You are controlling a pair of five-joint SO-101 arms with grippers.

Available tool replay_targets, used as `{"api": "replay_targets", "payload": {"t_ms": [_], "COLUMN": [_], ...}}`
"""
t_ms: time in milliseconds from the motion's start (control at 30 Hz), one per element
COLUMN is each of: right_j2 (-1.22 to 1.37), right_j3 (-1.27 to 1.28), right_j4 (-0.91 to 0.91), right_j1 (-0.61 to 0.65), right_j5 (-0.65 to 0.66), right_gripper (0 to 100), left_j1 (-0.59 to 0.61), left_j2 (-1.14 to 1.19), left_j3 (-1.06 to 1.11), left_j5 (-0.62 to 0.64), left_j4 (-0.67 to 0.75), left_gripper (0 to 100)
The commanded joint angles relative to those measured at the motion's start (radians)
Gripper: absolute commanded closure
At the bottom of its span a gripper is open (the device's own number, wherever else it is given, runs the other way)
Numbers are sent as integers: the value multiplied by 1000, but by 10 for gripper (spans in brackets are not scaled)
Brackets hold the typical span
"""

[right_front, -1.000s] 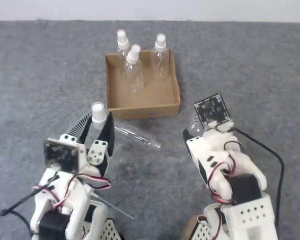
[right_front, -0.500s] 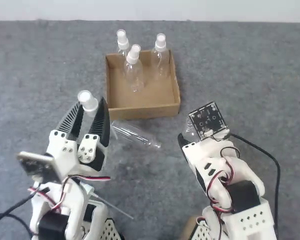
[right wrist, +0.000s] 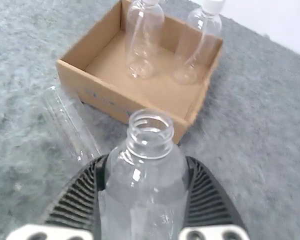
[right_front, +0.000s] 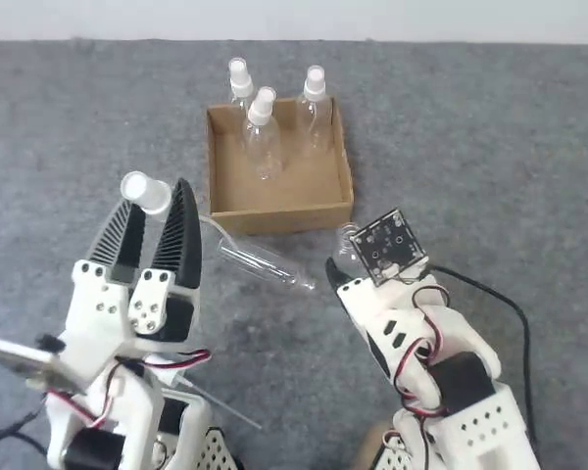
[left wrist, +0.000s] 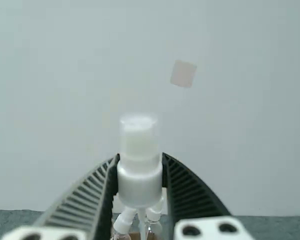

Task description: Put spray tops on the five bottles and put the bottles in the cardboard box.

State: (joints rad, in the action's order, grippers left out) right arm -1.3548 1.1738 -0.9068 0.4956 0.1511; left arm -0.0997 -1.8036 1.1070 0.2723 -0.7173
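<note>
My left gripper (right_front: 157,201) is shut on a white spray top (right_front: 144,191), raised above the carpet left of the cardboard box (right_front: 279,211); its wrist view shows the spray top (left wrist: 138,167) clamped between the black fingers (left wrist: 185,192). My right gripper (right wrist: 145,175) is shut on a clear open-necked bottle (right wrist: 144,175), held in front of the box's (right wrist: 110,95) near wall; from above that bottle (right_front: 348,238) peeks out past the wrist camera board. Another uncapped bottle (right_front: 260,261) lies on the carpet between the arms. Three capped bottles (right_front: 263,132) stand in the box.
Grey carpet (right_front: 490,147) surrounds the box on all sides. A black cable (right_front: 510,304) runs along the right arm. A thin tube (right_front: 225,406) lies near the left arm's base.
The left gripper has tilted up and swung left with the spray top. The right gripper has moved left and toward the box with its bottle.
</note>
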Motion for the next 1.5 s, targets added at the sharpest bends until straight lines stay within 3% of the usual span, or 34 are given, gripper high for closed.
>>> {"api": "replay_targets", "payload": {"t_ms": [0, 567, 833, 1100, 1467], "right_j2": [-21, -21, -21, -21, -21], "right_j3": [6, 252, 273, 282, 279], "right_j4": [76, 435, 441, 441, 441], "right_j1": [36, 200, 259, 318, 323], "right_j5": [12, 15, 103, 104, 104], "right_gripper": [972, 975, 975, 975, 975], "left_j1": [6, 0, -3, -74, -72], "left_j2": [-18, -18, -18, -18, -18], "left_j3": [-28, -19, -21, 22, 74], "left_j5": [72, 84, 147, 161, 160], "left_j4": [34, 29, 2, 5, -6], "left_gripper": [988, 988, 988, 988, 988]}}
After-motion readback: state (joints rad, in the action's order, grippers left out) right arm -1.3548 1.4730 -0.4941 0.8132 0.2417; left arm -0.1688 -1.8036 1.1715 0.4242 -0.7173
